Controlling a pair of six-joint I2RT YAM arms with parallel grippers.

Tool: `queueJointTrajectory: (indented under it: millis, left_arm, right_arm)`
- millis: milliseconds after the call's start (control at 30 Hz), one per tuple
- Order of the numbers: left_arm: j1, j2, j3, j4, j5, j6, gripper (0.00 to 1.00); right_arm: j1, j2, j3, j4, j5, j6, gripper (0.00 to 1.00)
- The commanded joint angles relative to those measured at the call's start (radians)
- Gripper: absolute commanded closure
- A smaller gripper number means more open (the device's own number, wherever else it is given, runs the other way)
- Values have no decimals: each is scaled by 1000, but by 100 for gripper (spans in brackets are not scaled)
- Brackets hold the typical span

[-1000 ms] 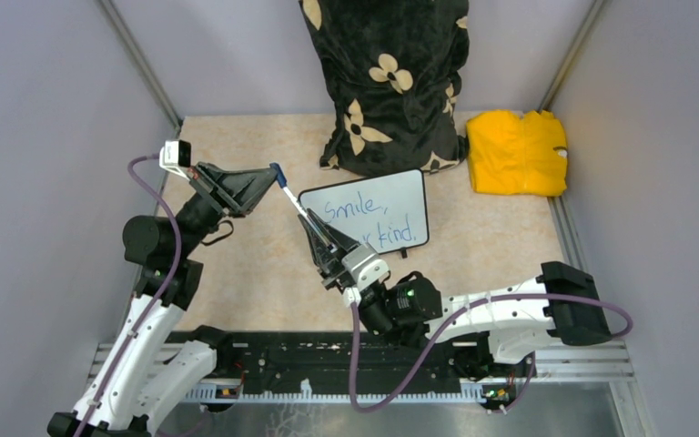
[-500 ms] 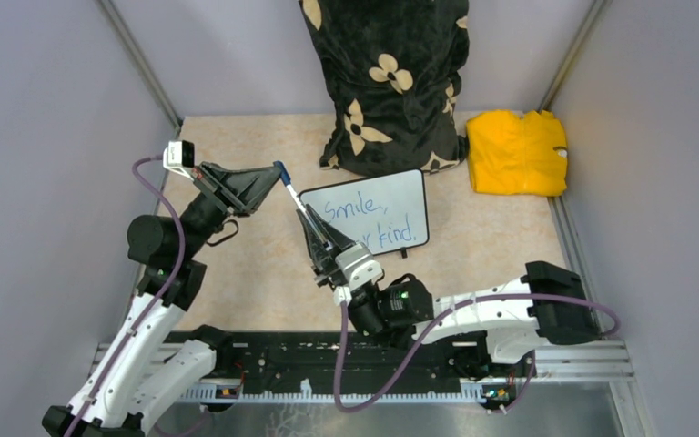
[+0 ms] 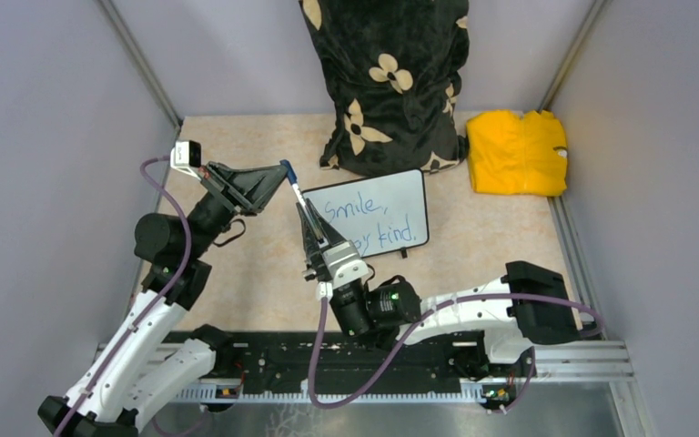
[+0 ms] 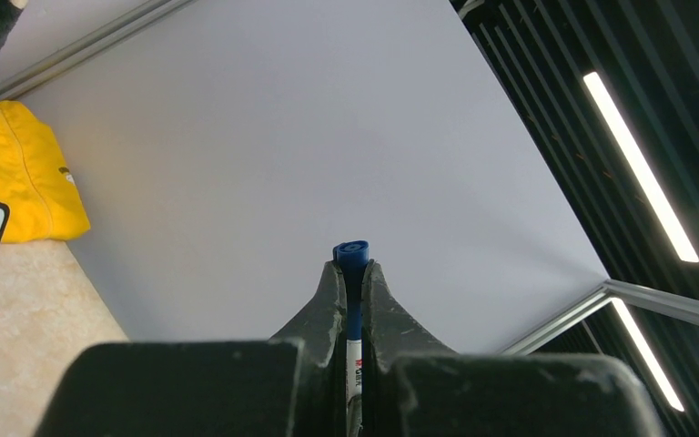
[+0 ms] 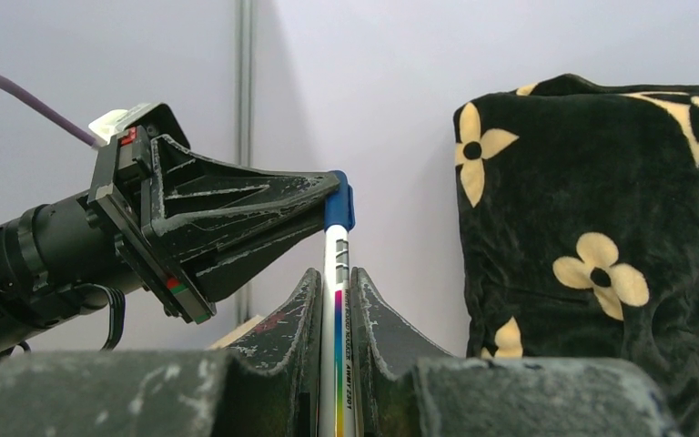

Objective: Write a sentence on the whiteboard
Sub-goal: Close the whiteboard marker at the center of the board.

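The sentence is on the whiteboard, so writing looks done. My right fingers clamp the marker, my left fingers pinch its cap. I reckon only capping is left.

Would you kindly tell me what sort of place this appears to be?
Probably a lab robot cell, not a home: plain grey panel walls with metal corner posts box in a small table, a black mounting rail runs along its near edge, and strip lights hang overhead.
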State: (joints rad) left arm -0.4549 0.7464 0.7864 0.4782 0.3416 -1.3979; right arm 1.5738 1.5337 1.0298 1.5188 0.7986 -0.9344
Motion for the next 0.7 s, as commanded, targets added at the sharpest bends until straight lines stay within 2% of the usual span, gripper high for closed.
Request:
queueJointTrajectory:
  millis: [0,667]
  left_arm:
    - [-37,-3,-8,36,29,25,100]
    - [-142,-12,-43,36,-3,86,100]
  right_arm:
    - [4,2,48,41,15,-12,100]
    - [1,-24,18,43,11,-14,100]
